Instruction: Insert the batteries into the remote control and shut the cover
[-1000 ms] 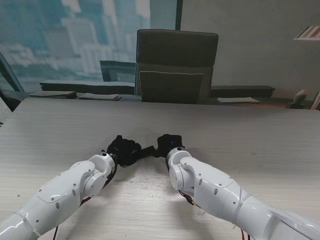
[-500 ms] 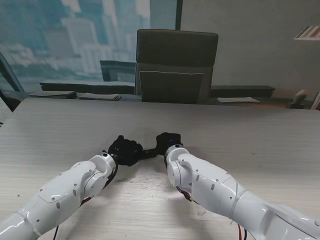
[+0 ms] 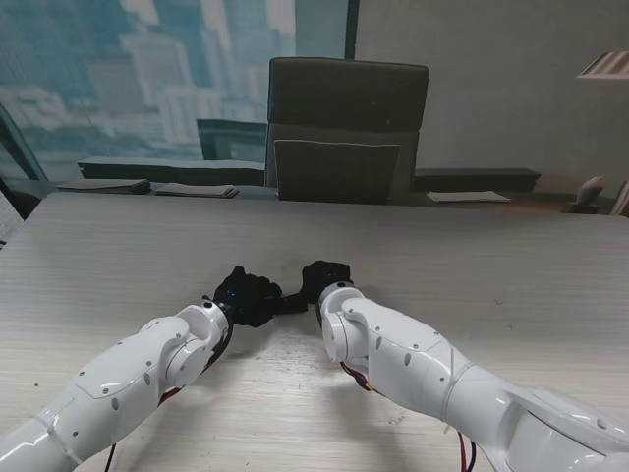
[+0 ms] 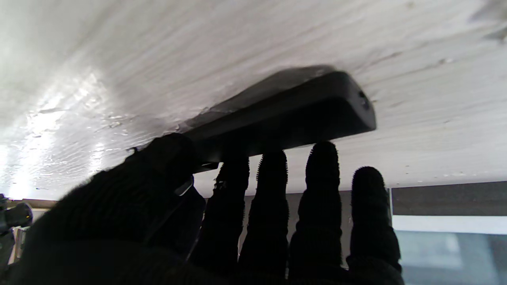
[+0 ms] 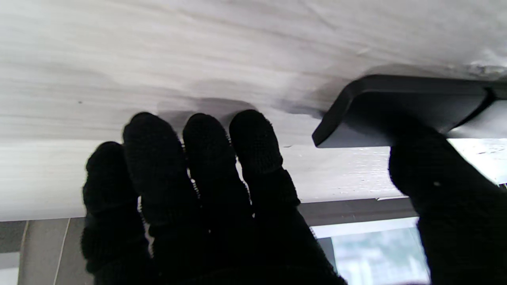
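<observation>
Main change is the right arm (image 3: pixel 432 369): it swings in toward the left, so its wrist now sits closer to the left hand (image 3: pixel 246 295) than a second ago. The right hand (image 3: pixel 324 277) slides left with it and a touch farther from me on the table (image 3: pixel 491 265). The gap between the two gloves shrinks, and the visible bit of the remote control (image 3: pixel 290 300) bridging them gets shorter.

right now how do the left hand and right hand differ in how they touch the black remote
The left hand has three fingers and its thumb laid against the flat black remote control; the right hand touches it only with the thumb, its four fingers spread off it. Both wear black gloves.
</observation>
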Robot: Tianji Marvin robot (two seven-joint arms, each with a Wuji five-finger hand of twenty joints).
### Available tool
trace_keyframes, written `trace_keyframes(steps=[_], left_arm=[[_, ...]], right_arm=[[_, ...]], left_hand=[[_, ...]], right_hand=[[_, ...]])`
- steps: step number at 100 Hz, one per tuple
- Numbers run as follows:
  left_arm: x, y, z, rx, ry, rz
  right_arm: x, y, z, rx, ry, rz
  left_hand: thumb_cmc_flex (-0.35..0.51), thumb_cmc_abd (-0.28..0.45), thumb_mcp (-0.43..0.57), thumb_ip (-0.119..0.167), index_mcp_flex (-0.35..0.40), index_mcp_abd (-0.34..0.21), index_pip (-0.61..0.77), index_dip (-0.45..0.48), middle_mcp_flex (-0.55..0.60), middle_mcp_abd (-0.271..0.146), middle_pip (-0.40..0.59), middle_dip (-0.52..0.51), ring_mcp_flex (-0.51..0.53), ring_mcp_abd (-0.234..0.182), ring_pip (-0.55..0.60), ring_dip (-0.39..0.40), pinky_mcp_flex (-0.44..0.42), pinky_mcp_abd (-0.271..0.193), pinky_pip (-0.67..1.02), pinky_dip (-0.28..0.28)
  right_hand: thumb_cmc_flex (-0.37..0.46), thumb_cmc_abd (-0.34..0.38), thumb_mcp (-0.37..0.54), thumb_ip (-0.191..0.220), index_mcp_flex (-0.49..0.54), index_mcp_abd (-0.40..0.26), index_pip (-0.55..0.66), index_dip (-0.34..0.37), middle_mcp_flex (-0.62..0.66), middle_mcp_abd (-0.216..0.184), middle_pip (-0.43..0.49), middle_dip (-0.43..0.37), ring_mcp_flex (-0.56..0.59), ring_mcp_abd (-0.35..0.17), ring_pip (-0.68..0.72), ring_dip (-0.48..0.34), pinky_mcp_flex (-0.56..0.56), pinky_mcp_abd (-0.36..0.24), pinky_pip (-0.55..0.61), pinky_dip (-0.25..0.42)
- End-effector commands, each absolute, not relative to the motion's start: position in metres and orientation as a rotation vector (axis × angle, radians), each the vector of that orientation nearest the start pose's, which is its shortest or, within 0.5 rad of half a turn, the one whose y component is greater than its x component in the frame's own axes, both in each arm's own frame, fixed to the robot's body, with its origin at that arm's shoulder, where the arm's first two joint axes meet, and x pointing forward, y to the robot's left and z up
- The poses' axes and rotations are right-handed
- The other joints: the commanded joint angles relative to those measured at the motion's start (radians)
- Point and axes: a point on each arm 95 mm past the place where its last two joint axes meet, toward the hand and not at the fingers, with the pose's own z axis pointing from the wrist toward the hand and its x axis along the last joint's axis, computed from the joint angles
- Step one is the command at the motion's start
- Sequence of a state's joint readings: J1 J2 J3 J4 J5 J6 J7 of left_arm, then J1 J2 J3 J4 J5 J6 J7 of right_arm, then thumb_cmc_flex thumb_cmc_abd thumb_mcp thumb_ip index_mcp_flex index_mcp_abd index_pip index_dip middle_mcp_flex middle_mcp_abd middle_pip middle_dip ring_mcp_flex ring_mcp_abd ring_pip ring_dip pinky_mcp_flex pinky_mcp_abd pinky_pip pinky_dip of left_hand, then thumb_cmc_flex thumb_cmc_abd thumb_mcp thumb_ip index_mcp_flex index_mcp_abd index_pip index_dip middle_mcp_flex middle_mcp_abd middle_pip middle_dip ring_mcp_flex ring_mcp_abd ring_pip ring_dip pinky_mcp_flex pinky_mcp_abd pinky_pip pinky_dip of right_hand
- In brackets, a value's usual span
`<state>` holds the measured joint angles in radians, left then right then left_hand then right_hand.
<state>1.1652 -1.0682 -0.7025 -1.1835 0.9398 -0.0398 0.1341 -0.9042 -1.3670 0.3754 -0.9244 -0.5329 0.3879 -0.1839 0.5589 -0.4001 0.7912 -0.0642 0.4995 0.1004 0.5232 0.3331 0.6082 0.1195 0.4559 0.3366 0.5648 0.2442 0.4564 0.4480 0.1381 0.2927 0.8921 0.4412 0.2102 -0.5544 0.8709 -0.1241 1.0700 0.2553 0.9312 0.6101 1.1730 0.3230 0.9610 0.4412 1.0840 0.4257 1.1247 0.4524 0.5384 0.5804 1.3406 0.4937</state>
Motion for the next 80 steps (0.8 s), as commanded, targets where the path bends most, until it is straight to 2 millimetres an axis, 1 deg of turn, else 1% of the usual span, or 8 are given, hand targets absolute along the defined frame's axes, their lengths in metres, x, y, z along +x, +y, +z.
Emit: trace_keyframes(steps=[1,37,47,53,55,65,68,80], left_arm=[[0.4404,-0.0444,-0.4031,-1.025,1.886,-1.353],[0.4405,-0.0437,-0.4033,-1.023,1.885,-1.353],[0.4405,-0.0437,-0.4033,-1.023,1.884,-1.353],[0.4405,-0.0436,-0.4033,-1.022,1.884,-1.353],[0.4405,-0.0436,-0.4033,-1.022,1.884,-1.353],[0.4405,-0.0436,-0.4032,-1.022,1.885,-1.354],[0.4405,-0.0436,-0.4032,-1.022,1.885,-1.354],[0.4406,-0.0435,-0.4031,-1.022,1.884,-1.354]], right_arm=[[0.4826,0.1614,-0.3972,1.362,1.657,1.239],[0.4828,0.16,-0.4019,1.376,1.646,1.234],[0.4832,0.1594,-0.4019,1.376,1.641,1.245],[0.4834,0.1591,-0.4019,1.379,1.637,1.253],[0.4834,0.159,-0.4019,1.38,1.635,1.255],[0.4835,0.1584,-0.4019,1.388,1.629,1.264],[0.4835,0.1581,-0.4019,1.388,1.628,1.264],[0.4835,0.1574,-0.4021,1.391,1.625,1.267]], left_hand=[[0.008,-0.009,0.026,0.004,0.041,-0.041,0.031,0.026,0.041,-0.04,0.034,0.031,0.019,-0.024,0.007,0.005,-0.012,-0.003,-0.011,0.011],[0.011,-0.01,0.027,0.005,0.041,-0.044,0.033,0.027,0.041,-0.039,0.034,0.03,0.018,-0.024,0.004,0.002,-0.017,-0.002,-0.017,0.008],[0.01,-0.01,0.028,0.004,0.043,-0.043,0.033,0.027,0.042,-0.041,0.034,0.03,0.019,-0.024,0.003,0.002,-0.017,0.001,-0.019,0.007],[0.011,-0.01,0.028,0.004,0.042,-0.042,0.033,0.027,0.041,-0.039,0.033,0.03,0.017,-0.024,0.003,0.002,-0.017,0.001,-0.019,0.007],[0.011,-0.01,0.028,0.004,0.041,-0.042,0.033,0.027,0.041,-0.04,0.033,0.03,0.019,-0.023,0.003,0.002,-0.017,0.001,-0.019,0.007],[0.012,-0.009,0.027,0.004,0.042,-0.044,0.033,0.027,0.042,-0.039,0.033,0.03,0.018,-0.025,0.002,0.001,-0.016,0.0,-0.019,0.007],[0.012,-0.009,0.027,0.004,0.042,-0.041,0.033,0.027,0.042,-0.039,0.034,0.03,0.018,-0.023,0.003,0.002,-0.016,0.0,-0.019,0.007],[0.011,-0.01,0.027,0.004,0.042,-0.044,0.034,0.027,0.042,-0.039,0.034,0.03,0.019,-0.024,0.003,0.002,-0.016,0.0,-0.019,0.007]], right_hand=[[0.045,-0.039,0.046,0.014,-0.008,-0.062,-0.071,-0.046,0.028,0.019,0.03,0.012,0.028,-0.016,0.023,0.018,0.004,0.002,0.038,0.014],[0.178,-0.016,0.171,0.018,-0.019,-0.072,-0.064,-0.053,0.027,0.008,0.03,0.008,0.028,-0.029,0.019,0.011,0.0,-0.009,0.034,0.012],[0.226,-0.034,0.2,-0.064,-0.046,-0.076,0.005,-0.212,0.024,0.005,0.031,0.004,0.028,-0.033,0.016,0.007,-0.005,-0.016,0.031,0.007],[0.252,-0.038,0.207,-0.083,-0.058,-0.075,0.018,-0.241,0.024,0.003,0.03,0.003,0.029,-0.035,0.014,0.006,-0.009,-0.02,0.028,0.006],[0.26,-0.04,0.213,-0.094,-0.064,-0.075,0.039,-0.272,0.024,0.003,0.03,0.003,0.029,-0.035,0.014,0.006,-0.01,-0.02,0.027,0.005],[0.292,-0.045,0.223,-0.104,-0.07,-0.072,0.052,-0.292,0.025,0.003,0.028,0.002,0.029,-0.036,0.014,0.006,-0.014,-0.022,0.024,0.004],[0.299,-0.047,0.229,-0.116,-0.075,-0.073,0.073,-0.319,0.027,0.002,0.026,0.0,0.029,-0.036,0.013,0.006,-0.014,-0.022,0.024,0.003],[0.328,-0.059,0.238,-0.12,-0.078,-0.07,0.084,-0.328,0.033,0.001,0.024,-0.001,0.034,-0.037,0.01,0.004,-0.015,-0.023,0.023,0.003]])
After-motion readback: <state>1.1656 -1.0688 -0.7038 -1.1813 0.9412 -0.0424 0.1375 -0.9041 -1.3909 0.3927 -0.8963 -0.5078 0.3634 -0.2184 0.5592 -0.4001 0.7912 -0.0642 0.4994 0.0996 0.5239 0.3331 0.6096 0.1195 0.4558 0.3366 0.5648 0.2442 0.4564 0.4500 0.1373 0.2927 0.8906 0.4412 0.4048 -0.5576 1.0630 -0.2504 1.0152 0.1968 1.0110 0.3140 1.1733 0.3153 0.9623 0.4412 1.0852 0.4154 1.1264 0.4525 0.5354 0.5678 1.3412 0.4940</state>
